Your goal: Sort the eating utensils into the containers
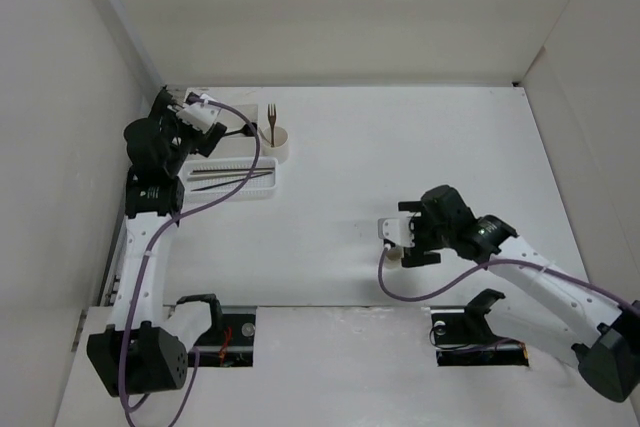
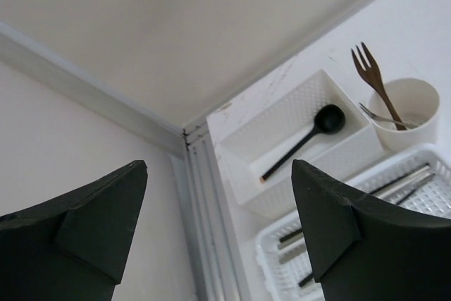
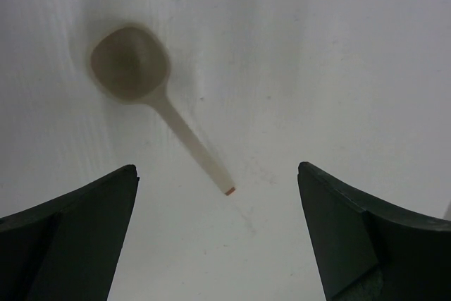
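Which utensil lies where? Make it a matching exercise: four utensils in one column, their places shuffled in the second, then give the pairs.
Utensils
1. black spoon
2. brown fork
3. chopsticks
4. beige spoon

Places
A. standing in the round cup
B. lying on the bare table
C. lying in the slotted tray
D. lying in the rectangular box

Pairs: 1-D, 2-A, 3-C, 4-B
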`<act>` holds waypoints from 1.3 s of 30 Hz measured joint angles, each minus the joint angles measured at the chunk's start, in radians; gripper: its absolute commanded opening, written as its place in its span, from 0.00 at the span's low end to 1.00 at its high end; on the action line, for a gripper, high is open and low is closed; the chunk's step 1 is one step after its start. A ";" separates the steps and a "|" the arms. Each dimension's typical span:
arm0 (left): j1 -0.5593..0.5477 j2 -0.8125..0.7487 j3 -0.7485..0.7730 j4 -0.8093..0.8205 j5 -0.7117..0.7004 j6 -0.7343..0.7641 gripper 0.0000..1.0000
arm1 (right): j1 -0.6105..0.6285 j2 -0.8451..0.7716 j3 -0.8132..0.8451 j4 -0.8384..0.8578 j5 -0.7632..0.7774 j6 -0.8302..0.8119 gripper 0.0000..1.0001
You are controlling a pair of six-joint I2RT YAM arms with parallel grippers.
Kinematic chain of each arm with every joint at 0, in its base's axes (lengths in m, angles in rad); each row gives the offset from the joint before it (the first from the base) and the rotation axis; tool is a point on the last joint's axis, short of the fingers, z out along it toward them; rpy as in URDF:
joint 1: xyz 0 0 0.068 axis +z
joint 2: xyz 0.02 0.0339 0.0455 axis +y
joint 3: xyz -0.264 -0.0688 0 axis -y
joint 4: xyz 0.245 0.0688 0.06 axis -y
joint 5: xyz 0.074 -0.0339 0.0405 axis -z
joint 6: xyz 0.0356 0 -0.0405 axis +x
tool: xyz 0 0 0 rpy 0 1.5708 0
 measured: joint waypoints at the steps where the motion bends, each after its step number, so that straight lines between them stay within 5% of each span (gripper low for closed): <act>1: 0.000 -0.002 -0.015 -0.001 0.005 -0.009 0.82 | 0.000 0.000 -0.024 0.002 -0.001 -0.006 1.00; 16: -0.019 -0.003 -0.045 0.003 0.024 -0.066 0.82 | -0.028 0.352 -0.023 0.102 -0.058 -0.171 0.95; 17: -0.019 -0.004 -0.045 0.003 0.024 -0.068 0.82 | -0.040 0.365 -0.014 0.109 -0.064 -0.179 0.92; 27: -0.019 -0.038 -0.055 0.021 0.005 -0.064 0.82 | -0.074 0.519 0.093 0.089 -0.119 -0.249 0.03; 35: -0.019 -0.051 -0.058 -0.016 0.055 -0.045 0.82 | -0.118 0.534 0.238 0.042 -0.243 -0.200 0.00; 39: -0.019 -0.065 -0.053 -0.059 0.153 -0.047 0.82 | -0.204 0.468 0.327 0.154 -0.398 -0.056 0.00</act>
